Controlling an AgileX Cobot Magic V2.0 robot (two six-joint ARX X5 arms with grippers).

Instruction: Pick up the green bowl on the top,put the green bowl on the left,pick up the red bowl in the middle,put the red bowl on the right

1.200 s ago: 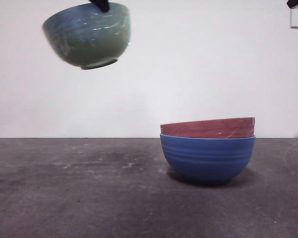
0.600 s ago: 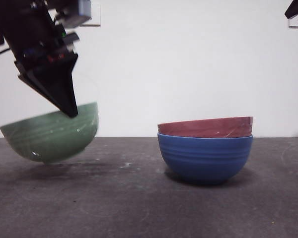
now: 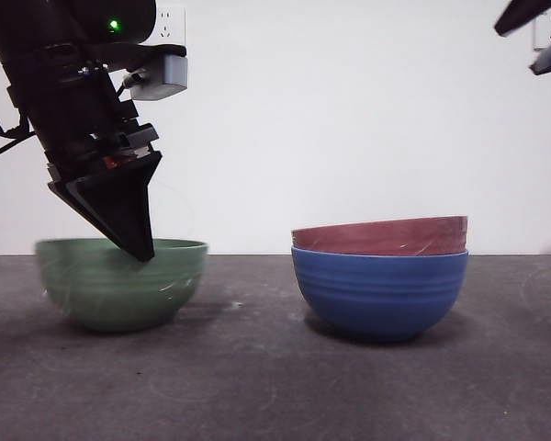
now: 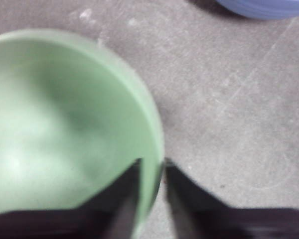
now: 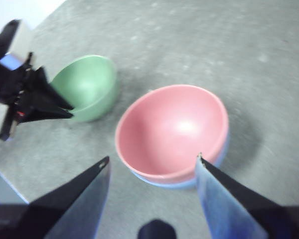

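The green bowl [image 3: 119,285] sits upright on the dark table at the left. My left gripper [image 3: 138,243] comes down from above and is just opening around its near rim. In the left wrist view the two jaws of the left gripper [image 4: 152,164] stand either side of the green bowl's edge. The red bowl [image 3: 381,236] rests nested in a blue bowl [image 3: 379,294] at centre right. My right gripper [image 5: 152,162] hangs open high above the red bowl [image 5: 174,129], holding nothing, and shows as dark tips [image 3: 533,32] at the top right corner.
The dark grey table [image 3: 257,386] runs to a white wall with a socket [image 3: 170,23]. Bare tabletop lies between the two bowl groups. The right wrist view also shows the green bowl [image 5: 87,87] with the left arm [image 5: 35,99] on it.
The left gripper has carried the green bowl down from high in the air and to the left until it rests on the table. The red and blue bowls have not moved.
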